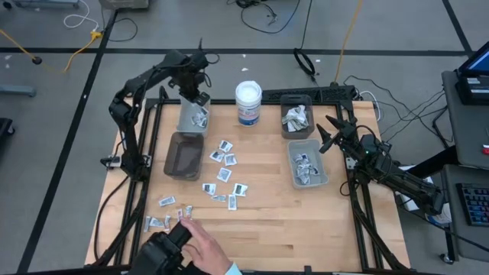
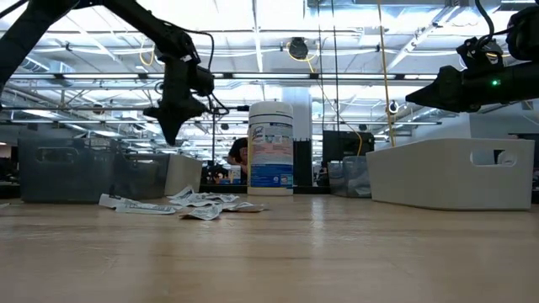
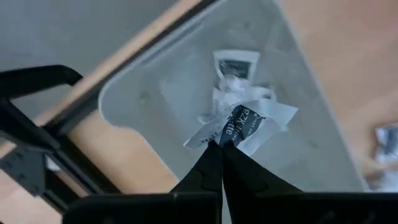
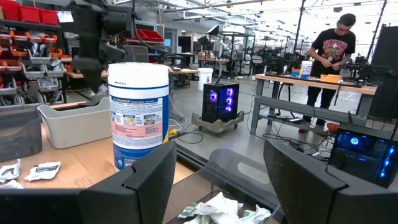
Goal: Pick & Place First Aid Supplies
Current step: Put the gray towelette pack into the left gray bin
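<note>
Small white first aid packets [image 1: 222, 156] lie scattered flat on the wooden table, with a few more at the near left [image 1: 163, 222]. My left gripper [image 1: 200, 105] hangs over a light grey bin [image 1: 191, 116] at the far left, shut on one white packet with dark print [image 3: 244, 119]. More packets [image 3: 233, 70] lie on that bin's floor. My right gripper [image 1: 330, 134] waits open at the table's right edge, with nothing between its fingers [image 4: 149, 180]. My left gripper pinches the crumpled packet between its two fingertips at one edge [image 3: 231, 133]. The fingers come from above and point down. The packet is lifted clear and hangs over the light grey bin's open top.
A dark bin [image 1: 183, 155] sits just nearer than the light one. A white round tub [image 1: 248, 103] stands at the far middle. Two bins with packets [image 1: 296, 116] [image 1: 307, 163] sit on the right. A person's hand [image 1: 202, 243] reaches in at the near edge.
</note>
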